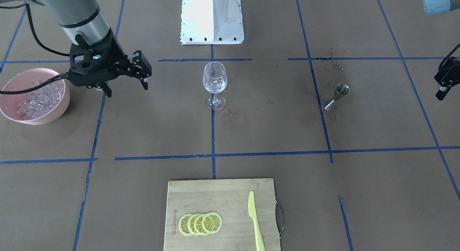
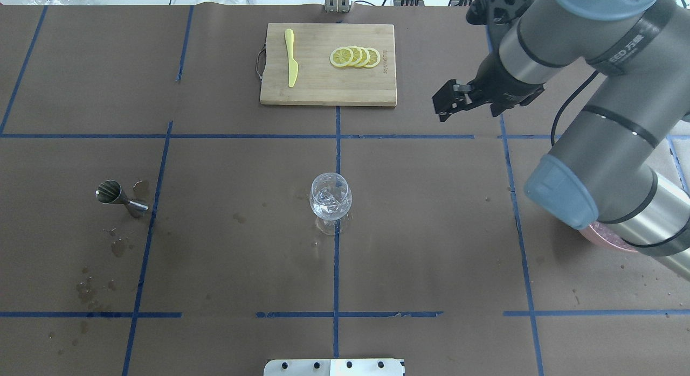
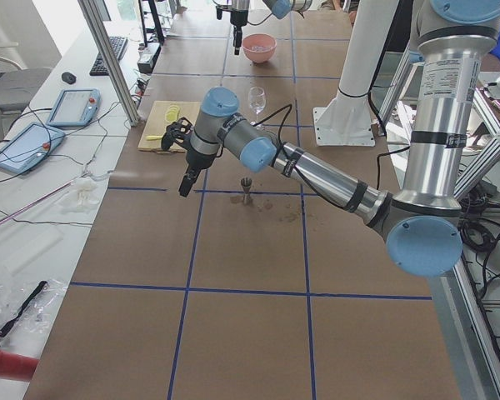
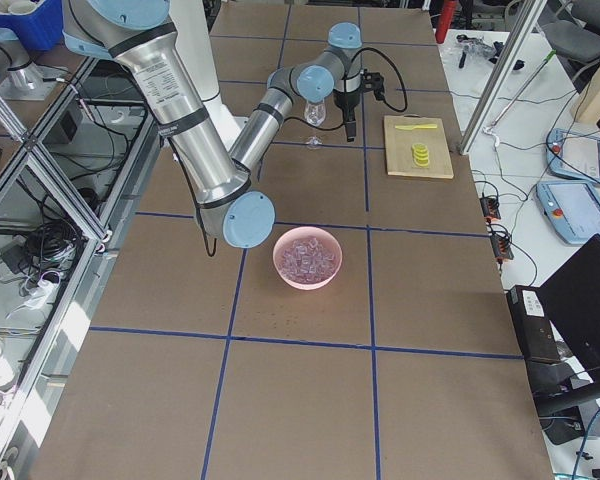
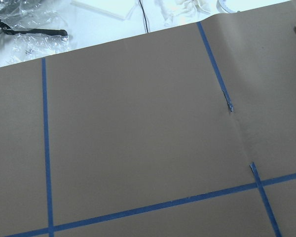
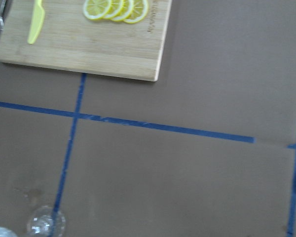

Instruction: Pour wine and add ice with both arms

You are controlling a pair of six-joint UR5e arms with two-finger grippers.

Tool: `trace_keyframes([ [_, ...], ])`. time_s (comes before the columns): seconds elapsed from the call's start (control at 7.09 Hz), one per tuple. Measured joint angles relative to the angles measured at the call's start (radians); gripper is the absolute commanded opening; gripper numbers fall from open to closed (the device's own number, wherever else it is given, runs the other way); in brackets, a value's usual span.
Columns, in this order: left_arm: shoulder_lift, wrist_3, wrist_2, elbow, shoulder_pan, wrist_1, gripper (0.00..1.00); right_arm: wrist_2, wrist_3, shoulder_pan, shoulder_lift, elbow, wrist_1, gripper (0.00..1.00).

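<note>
A clear wine glass (image 1: 214, 80) stands upright at the table's middle, with ice cubes (image 2: 330, 197) in its bowl. I cannot make out wine among them. A pink bowl (image 1: 60, 109) heaped with ice (image 1: 36, 98) sits at the robot's far right. My right gripper (image 1: 127, 90) hangs open and empty above the table between the bowl and the glass, also in the overhead view as right gripper (image 2: 467, 113). A steel jigger (image 1: 337, 96) stands on the robot's left. My left gripper (image 1: 445, 80) hovers beyond it, half cut off by the frame edge; it is open.
A wooden cutting board (image 1: 208, 197) at the far edge carries lemon slices (image 1: 200, 223) and a yellow knife (image 1: 255, 220). Wet spots (image 2: 116, 246) mark the paper around the jigger. The white pedestal (image 1: 212, 19) stands at the robot's side.
</note>
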Motion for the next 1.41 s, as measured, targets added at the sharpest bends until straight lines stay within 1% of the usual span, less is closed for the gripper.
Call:
trace_keyframes([
  [0.14,0.001,0.059,-0.035,0.034,-0.047,0.005,1.00,0.016,-0.124,0.057,-0.038,-0.012,-0.043,1.00],
  [0.42,0.010,0.190,-0.116,0.109,-0.140,0.014,1.00,0.119,-0.320,0.204,-0.111,-0.058,-0.071,1.00],
  [0.56,0.013,0.224,-0.144,0.143,-0.168,0.023,1.00,0.163,-0.426,0.281,-0.147,-0.083,-0.078,1.00],
  [0.85,0.040,0.243,-0.209,0.176,-0.198,0.029,1.00,0.199,-0.632,0.408,-0.215,-0.128,-0.097,1.00],
  [1.13,0.057,0.241,-0.244,0.211,-0.202,0.019,1.00,0.205,-0.725,0.483,-0.288,-0.145,-0.107,1.00],
  [1.27,0.057,0.250,-0.246,0.233,-0.202,0.010,1.00,0.206,-0.735,0.509,-0.332,-0.146,-0.103,1.00],
  [1.41,0.060,0.291,-0.226,0.243,-0.201,0.002,1.00,0.208,-0.733,0.529,-0.375,-0.146,-0.091,1.00],
])
